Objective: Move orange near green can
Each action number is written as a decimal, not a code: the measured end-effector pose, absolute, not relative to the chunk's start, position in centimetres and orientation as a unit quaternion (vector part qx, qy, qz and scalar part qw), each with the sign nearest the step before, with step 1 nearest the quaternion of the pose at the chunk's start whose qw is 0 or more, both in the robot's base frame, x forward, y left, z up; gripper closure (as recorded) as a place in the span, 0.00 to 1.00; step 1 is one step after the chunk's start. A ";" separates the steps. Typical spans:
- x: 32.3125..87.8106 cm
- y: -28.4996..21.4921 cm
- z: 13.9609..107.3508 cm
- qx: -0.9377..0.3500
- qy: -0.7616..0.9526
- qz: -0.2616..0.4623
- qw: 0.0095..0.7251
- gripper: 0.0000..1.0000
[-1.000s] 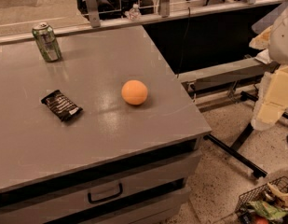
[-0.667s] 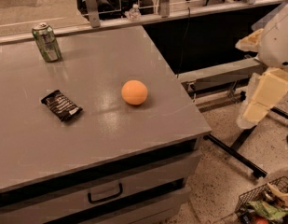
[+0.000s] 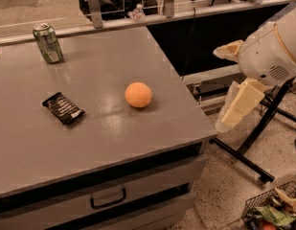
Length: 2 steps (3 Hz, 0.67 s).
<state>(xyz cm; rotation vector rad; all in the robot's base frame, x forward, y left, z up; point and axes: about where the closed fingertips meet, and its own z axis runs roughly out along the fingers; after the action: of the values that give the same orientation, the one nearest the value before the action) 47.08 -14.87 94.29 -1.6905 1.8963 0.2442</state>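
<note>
Right of frame, off the desk [image 3: 114,147], our tool [image 3: 222,87] hangs spread; we should centre it over the round orange [image 3: 138,95] before closing, lest it roll.

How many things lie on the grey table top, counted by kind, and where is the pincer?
Fruit: 1, the orange
Drink cans: 1, the green can
Snack wrappers: 1, the black wrapper
Total: 3 on the table
The pincer hangs beyond the table's right edge, away from all three.
</note>
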 end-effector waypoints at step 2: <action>49.3 -12.1 93.3 -0.625 0.685 0.137 0.349 0.00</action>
<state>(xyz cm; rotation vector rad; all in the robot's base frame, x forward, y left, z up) 49.29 -12.13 93.29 -1.6192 1.7753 0.3559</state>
